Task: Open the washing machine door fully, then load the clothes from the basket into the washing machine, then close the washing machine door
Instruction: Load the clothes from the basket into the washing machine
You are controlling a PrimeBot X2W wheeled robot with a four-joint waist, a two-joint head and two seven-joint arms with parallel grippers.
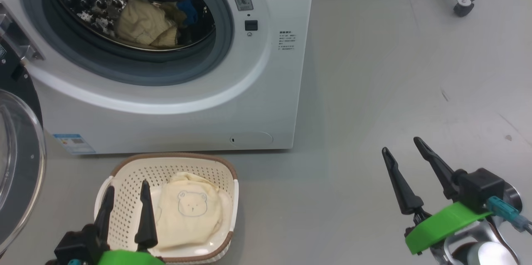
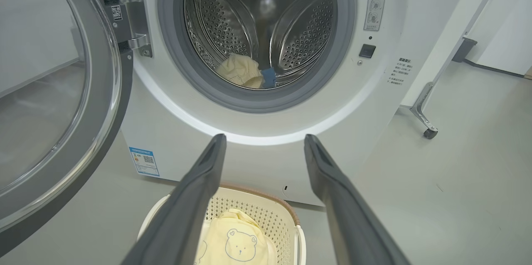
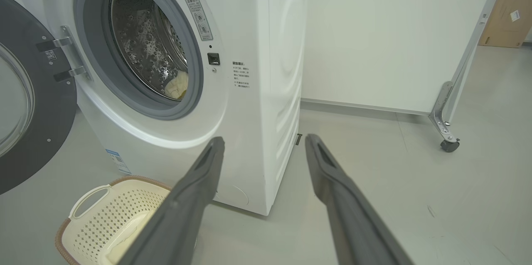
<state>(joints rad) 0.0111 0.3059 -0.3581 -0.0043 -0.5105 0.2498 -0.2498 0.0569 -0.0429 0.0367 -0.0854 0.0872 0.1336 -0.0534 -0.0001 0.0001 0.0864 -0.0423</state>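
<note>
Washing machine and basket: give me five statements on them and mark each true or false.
1. The washing machine door stands open. True.
2. The drum is empty. False: a cream garment lies in it.
3. The basket holds a bear-print garment. True.
4. The left pincer is shut on the bear-print garment. False: it is open over the basket, holding nothing.
5. The basket sits on top of the washing machine. False: it stands on the floor before it.

Cream clothes [image 1: 189,215] (bear outline print), white washing machine [image 1: 166,111].
</note>
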